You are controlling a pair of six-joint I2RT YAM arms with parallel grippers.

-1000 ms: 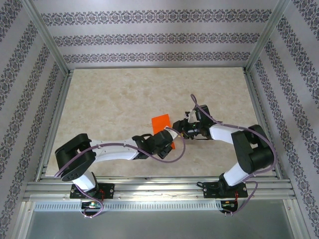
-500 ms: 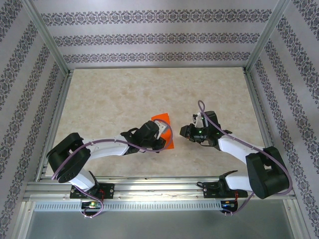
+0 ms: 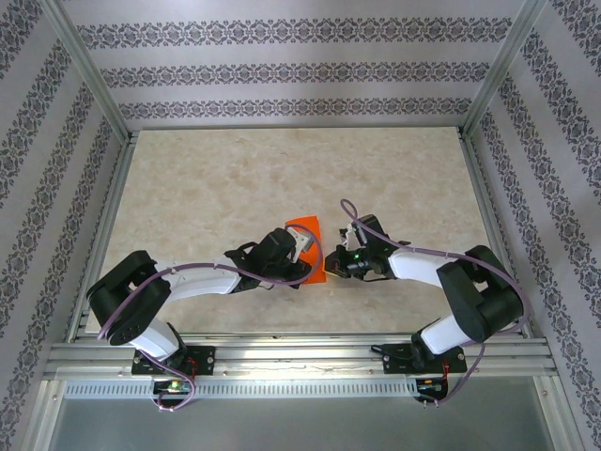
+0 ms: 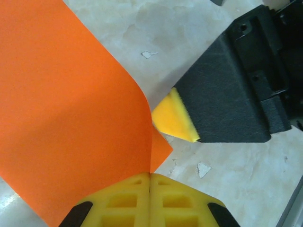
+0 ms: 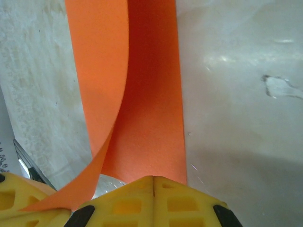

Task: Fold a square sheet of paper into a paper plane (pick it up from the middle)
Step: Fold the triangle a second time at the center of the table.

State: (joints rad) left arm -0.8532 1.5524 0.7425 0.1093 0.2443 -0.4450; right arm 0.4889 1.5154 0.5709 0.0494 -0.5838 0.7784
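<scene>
Paper caught between two arms: a thin bright orange square sheet of paper (image 3: 303, 226) lies just toward 6 o'clock of the centre of the beige marbled tabletop (image 3: 207, 188). The left gripper (image 4: 150, 176), extended from 8 o'clock, has its yellow fingers pressed together on the sheet, which curls up off the table beside them. The right gripper (image 3: 329, 269), extended from 3 o'clock, meets the sheet's 4 o'clock edge. Its yellow fingers (image 5: 189, 198) are likewise pressed together, and the folded-over paper runs into the seam between the left gripper's fingers.
</scene>
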